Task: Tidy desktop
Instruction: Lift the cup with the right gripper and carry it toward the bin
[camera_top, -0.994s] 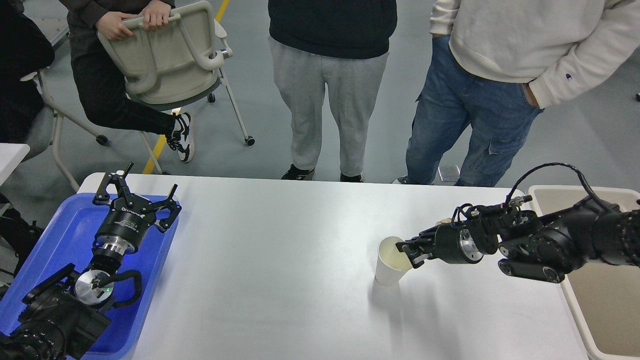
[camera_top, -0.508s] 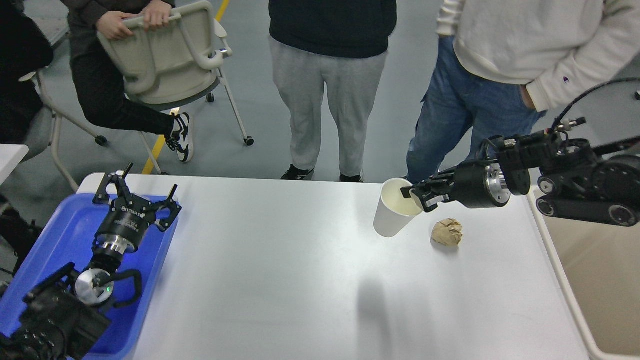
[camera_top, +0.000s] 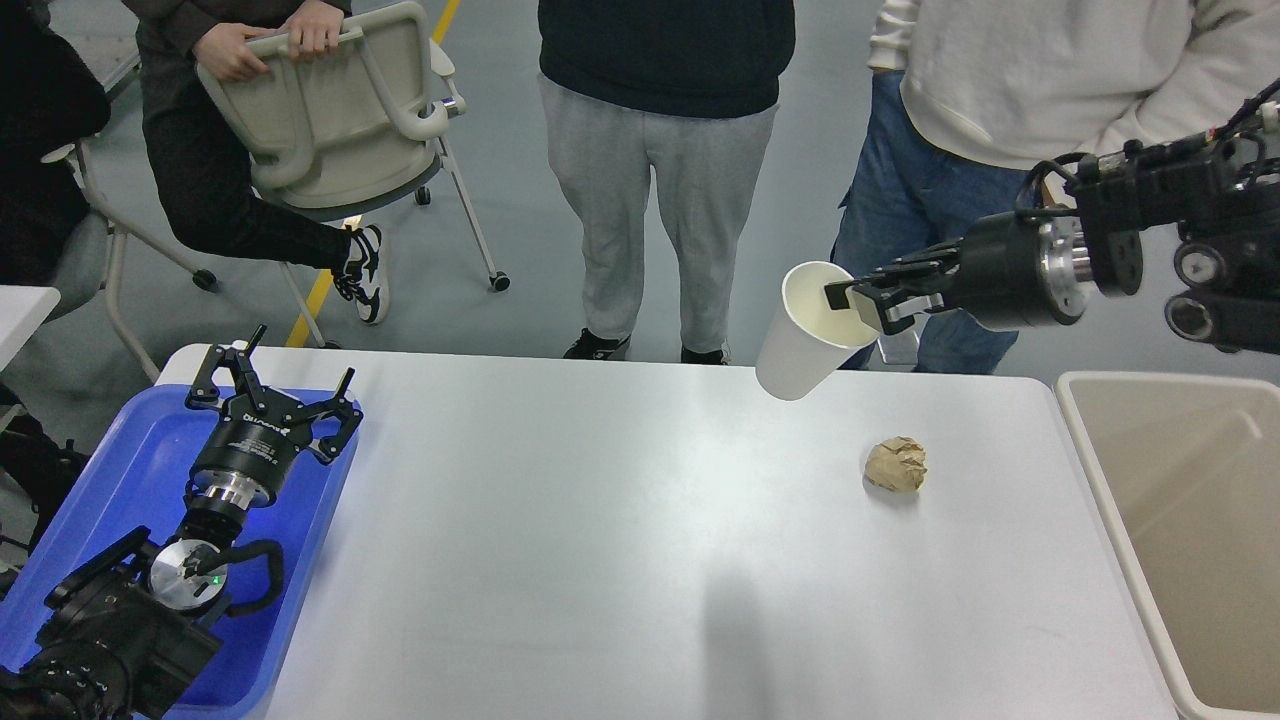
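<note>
Gripping a white paper cup (camera_top: 805, 335) by its rim, the right pincer (camera_top: 862, 298) holds it tilted above the tabletop (camera_top: 600, 520); the beige bin (camera_top: 1120, 470) lies rightward and below, crumpled paper (camera_top: 896, 465) beneath. The left pincer (camera_top: 270, 390) rests open over the blue tray (camera_top: 120, 470).

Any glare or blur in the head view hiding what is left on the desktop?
Head view: sharp throughout; soft sheen mid desktop, a dim shadow band near the front edge; the crumpled paper ball stays plain with its small shadow.
</note>
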